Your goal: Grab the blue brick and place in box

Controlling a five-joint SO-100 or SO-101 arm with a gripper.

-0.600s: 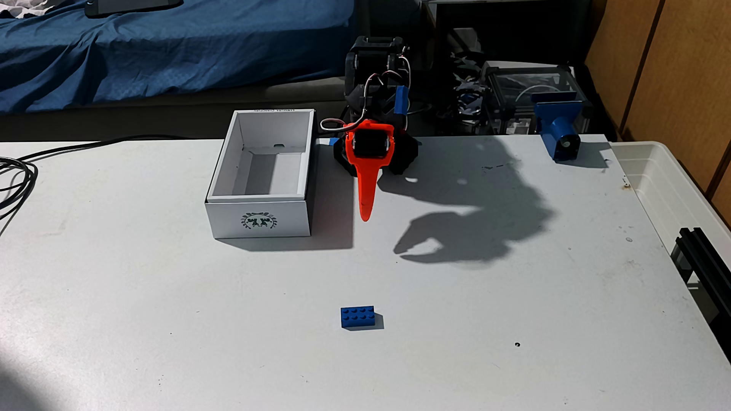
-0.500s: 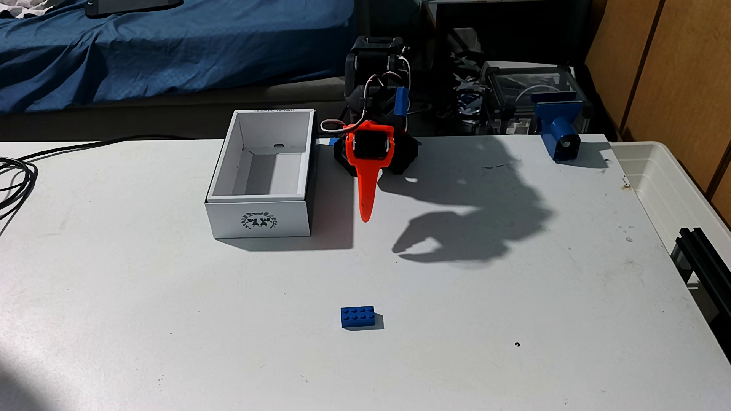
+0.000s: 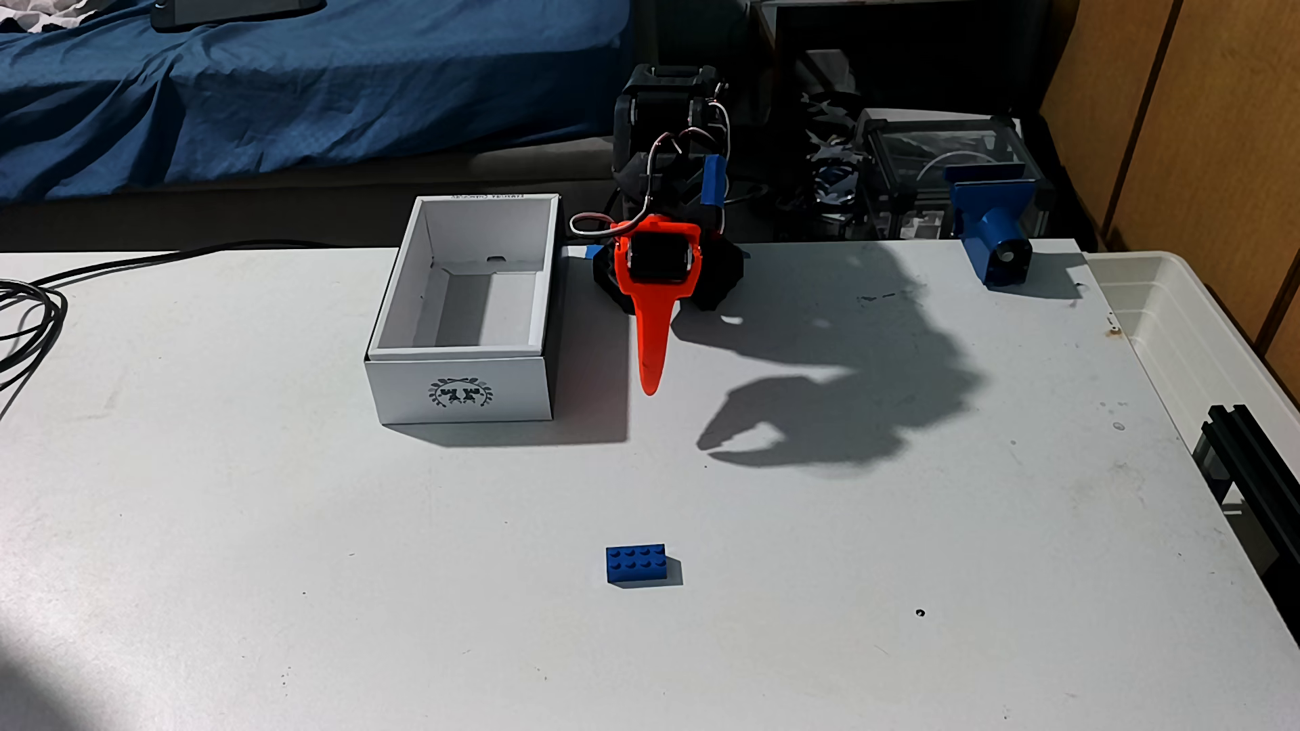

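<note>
table (image 3: 281, 562) white, scuffed | black cables (image 3: 28, 316) at table's left edge | blue bracket (image 3: 992, 225) at table's far right corner | translucent bin (image 3: 1182, 330) beside table's right edge | blue-sheeted bed (image 3: 281, 91) behind table

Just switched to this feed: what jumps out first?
The orange pincer hangs beside the white box, pointing down at the table. The blue brick lies alone nearer the camera. The arm's big dark shadow sprawls to the right.
</note>
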